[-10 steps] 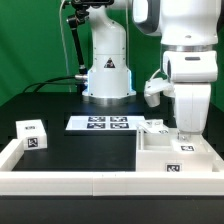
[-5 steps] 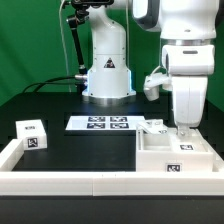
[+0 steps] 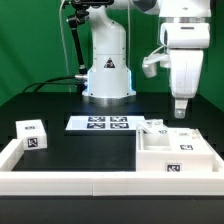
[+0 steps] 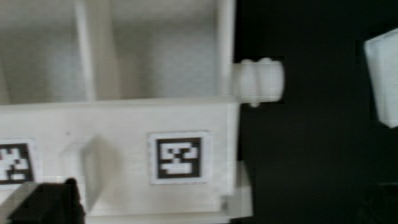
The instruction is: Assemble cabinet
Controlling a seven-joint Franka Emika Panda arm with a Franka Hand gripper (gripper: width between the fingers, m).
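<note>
The cabinet (image 3: pixel 172 152) is a white box-shaped body with marker tags, lying at the exterior view's right beside the white rim. My gripper (image 3: pixel 180 110) hangs above its far right corner, clear of it and holding nothing. In the wrist view the cabinet (image 4: pixel 151 70) fills most of the picture, with two tags on its near wall and a ribbed white knob (image 4: pixel 262 80) sticking out of its side. My gripper (image 4: pixel 214 212) is open, and one dark finger (image 4: pixel 43 205) shows at the edge.
A small white tagged cube (image 3: pixel 32 134) sits at the exterior view's left. The marker board (image 3: pixel 100 123) lies in front of the robot base (image 3: pixel 108 78). A low white rim (image 3: pixel 70 181) runs along the front. Small tagged white parts (image 3: pixel 154 126) lie on the cabinet's back edge.
My gripper has risen and moved sideways from just above the cabinet's far right corner. The cabinet and the other parts have not moved.
</note>
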